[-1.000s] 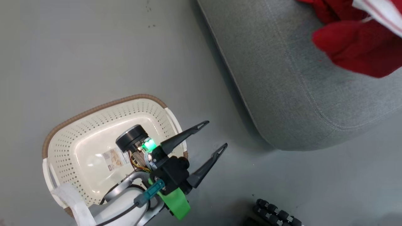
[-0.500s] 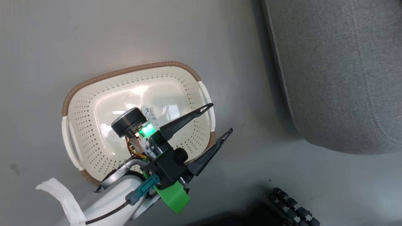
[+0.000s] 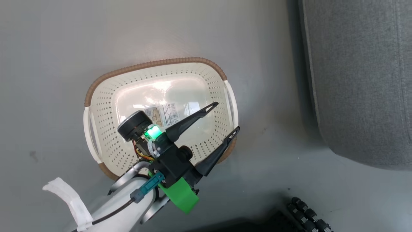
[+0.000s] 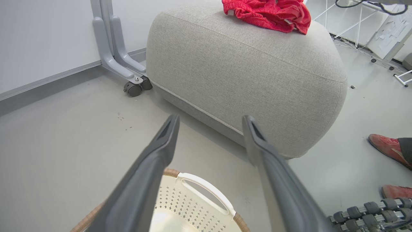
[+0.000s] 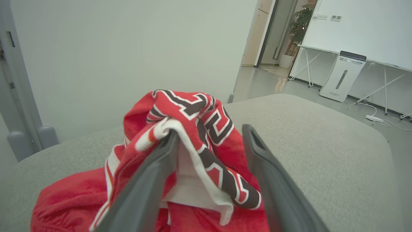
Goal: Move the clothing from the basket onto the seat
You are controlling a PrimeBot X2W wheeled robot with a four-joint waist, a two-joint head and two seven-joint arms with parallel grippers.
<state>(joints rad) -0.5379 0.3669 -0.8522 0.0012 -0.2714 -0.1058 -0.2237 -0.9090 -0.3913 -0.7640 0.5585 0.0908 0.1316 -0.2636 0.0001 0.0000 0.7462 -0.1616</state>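
Head view, one basket [image 3: 106, 129], one seat [image 3: 360, 80]

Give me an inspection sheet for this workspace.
Surface: grey floor, a few dark scuffs.
Job's things: basket has a label sticker and no garment in it; clothing lies on the seat, jersey included.
Clutter: black ribbed rollers on the floor.
Claws: left claw open above the basket; right claw open, fingers astride the jersey.
Cables: dark cable behind the left claw; white power strip with lead.
Surroundings: white wall, grey castored frame, a person's red shoes.
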